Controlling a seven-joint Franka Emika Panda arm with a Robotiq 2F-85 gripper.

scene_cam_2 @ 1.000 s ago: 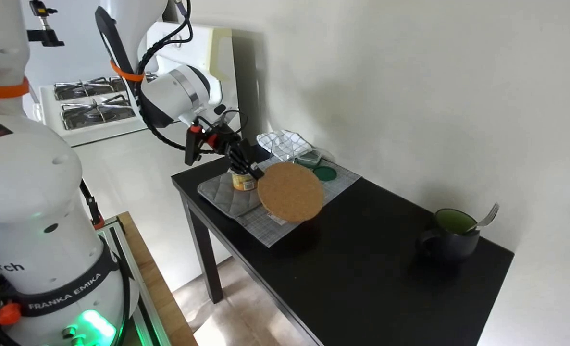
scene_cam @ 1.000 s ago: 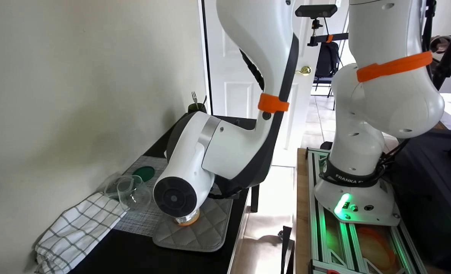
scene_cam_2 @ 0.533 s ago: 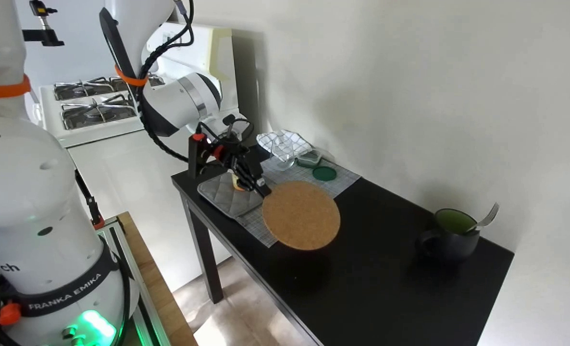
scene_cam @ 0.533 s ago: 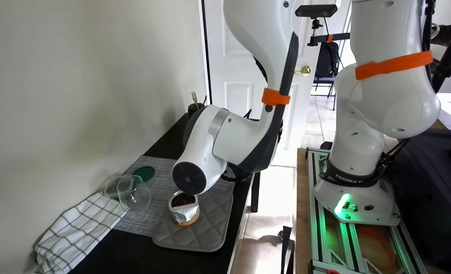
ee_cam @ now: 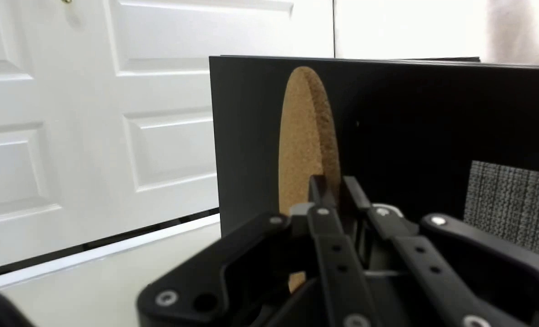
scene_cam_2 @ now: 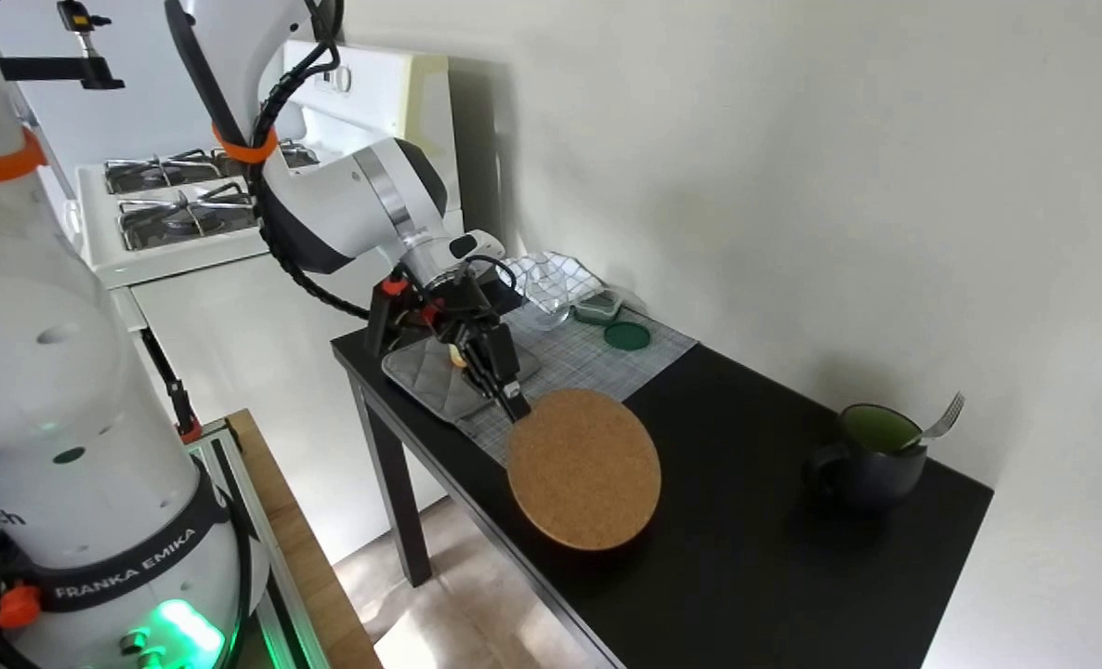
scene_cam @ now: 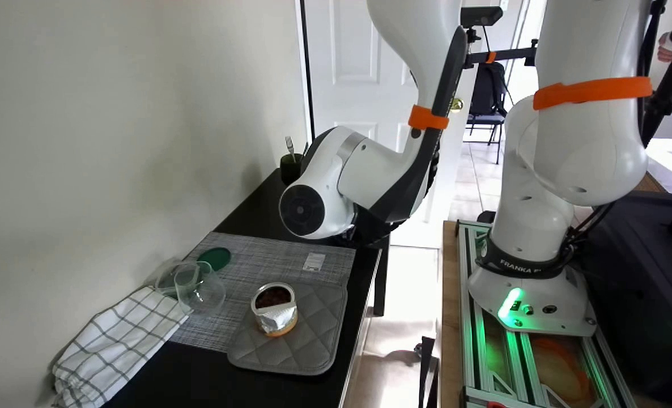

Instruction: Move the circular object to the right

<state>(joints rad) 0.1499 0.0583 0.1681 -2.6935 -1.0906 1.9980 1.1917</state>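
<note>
The circular object is a thin tan cork disc (scene_cam_2: 585, 469). It is held tilted steeply above the black table in an exterior view, with its broad face showing. In the wrist view the disc (ee_cam: 299, 136) stands nearly edge-on between the fingertips. My gripper (ee_cam: 334, 188) is shut on the disc's edge. The gripper (scene_cam_2: 517, 407) also shows in an exterior view at the disc's upper left rim. In the exterior view with the door behind, the arm hides the disc and the fingers.
The black table (scene_cam_2: 718, 539) lies below the disc. An opened can (scene_cam: 275, 314) sits on a grey quilted pad (scene_cam: 307, 354). A clear glass (scene_cam: 200, 292), green lid (scene_cam: 215, 258) and checked cloth (scene_cam: 123, 343) lie near the wall. A dark mug (scene_cam_2: 872, 478) with a fork stands at the table's far end.
My gripper has carried the disc off the placemat, over the bare black table, lower and slightly right in an exterior view. The arm has moved away from the can and uncovered it.
</note>
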